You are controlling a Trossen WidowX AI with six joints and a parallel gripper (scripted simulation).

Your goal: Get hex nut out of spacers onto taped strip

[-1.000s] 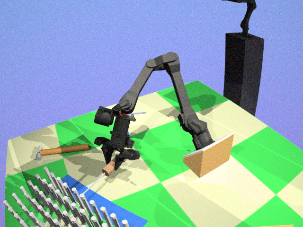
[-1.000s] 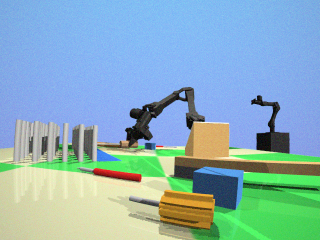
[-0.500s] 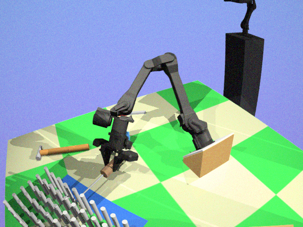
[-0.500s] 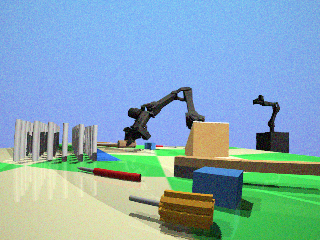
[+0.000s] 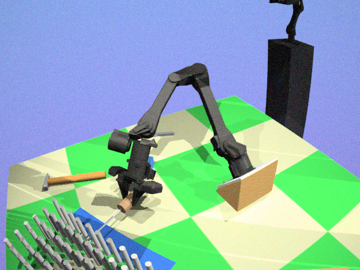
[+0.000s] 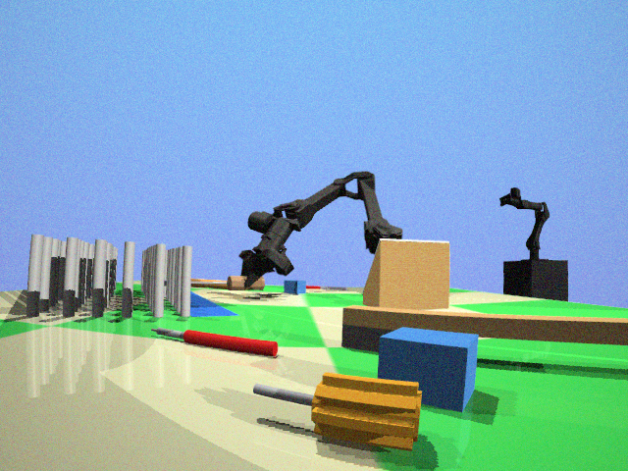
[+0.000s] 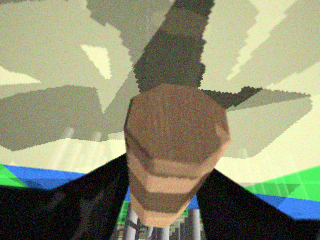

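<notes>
My gripper (image 5: 130, 200) (image 6: 247, 283) (image 7: 164, 163) is shut on the wooden handle (image 5: 125, 205) (image 6: 235, 283) (image 7: 175, 127) of a tool, low over the table in front of the spacer field. The tool's thin metal shaft (image 5: 109, 220) runs from the handle over the blue taped strip (image 5: 158, 257) (image 6: 205, 305) (image 7: 47, 176) toward the spacers. Its far end is hidden among the front spacers. The grey metal spacers (image 5: 124, 254) (image 6: 159, 279) (image 7: 195, 224) stand upright in rows. I cannot see the hex nut in any view.
A hammer (image 5: 76, 177) lies left of my gripper. A wooden wedge block (image 5: 257, 185) (image 6: 413, 276) stands by the arm's base. A red-handled tool (image 6: 231, 342), an orange-handled screwdriver (image 6: 366, 411), a blue block (image 6: 426, 367) and a wooden bar (image 6: 532, 328) lie to the field's side. A second arm (image 5: 295, 17) (image 6: 537, 223) stands behind.
</notes>
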